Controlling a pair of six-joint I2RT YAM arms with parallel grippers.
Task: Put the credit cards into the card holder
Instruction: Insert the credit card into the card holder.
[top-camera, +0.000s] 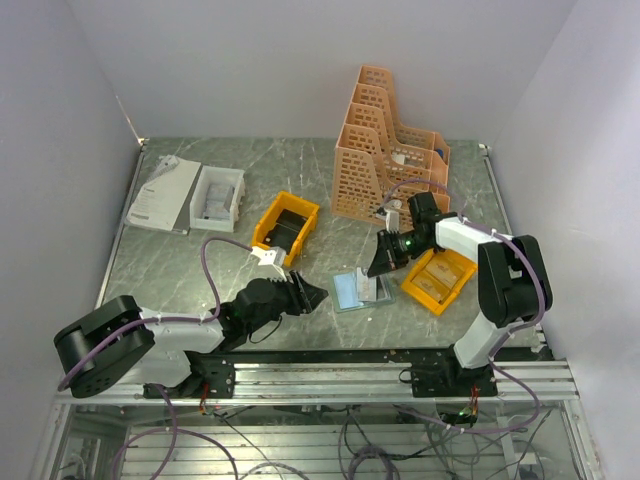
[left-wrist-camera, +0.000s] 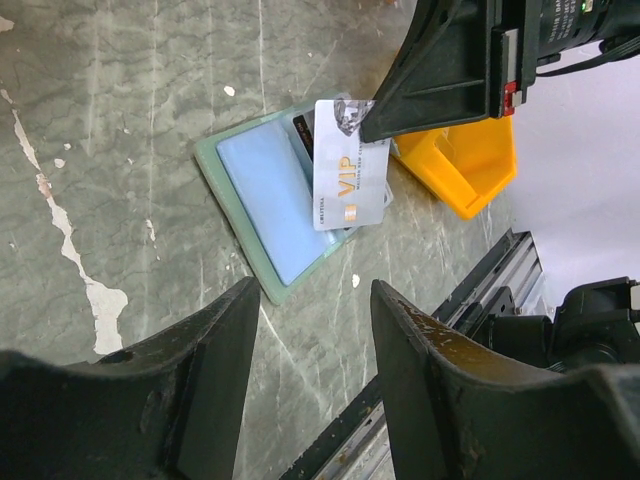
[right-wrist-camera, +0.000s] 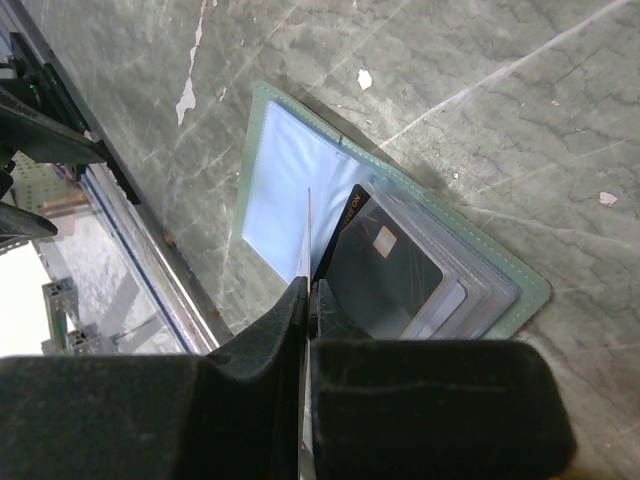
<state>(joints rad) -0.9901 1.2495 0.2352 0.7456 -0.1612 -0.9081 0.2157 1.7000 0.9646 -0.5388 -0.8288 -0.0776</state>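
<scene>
Near the near edge of the marbled table (top-camera: 200, 265), the soft grey-green card holder (left-wrist-camera: 262, 195) is lying open, the right gripper (right-wrist-camera: 308, 292) is pinching a thin glossy white card (left-wrist-camera: 348, 175) over it, and the left gripper (left-wrist-camera: 315, 297) is hovering nearby, jaws wide.

the card holder (top-camera: 352, 291) lies open on the table (top-camera: 300, 165) near its front edge, between the arms. the left gripper (top-camera: 315, 296) sits just left of it; the right gripper (top-camera: 382, 268) hangs over its far right side, pinching a card (left-wrist-camera: 350, 170) that overlaps the holder's right half, where other cards (right-wrist-camera: 390, 270) sit tucked. the near bin (top-camera: 438, 308) lies just right, the far bin (top-camera: 262, 232) behind-left, the rack (top-camera: 385, 150) at the back, the box (top-camera: 238, 200) and papers (top-camera: 160, 195) far left
</scene>
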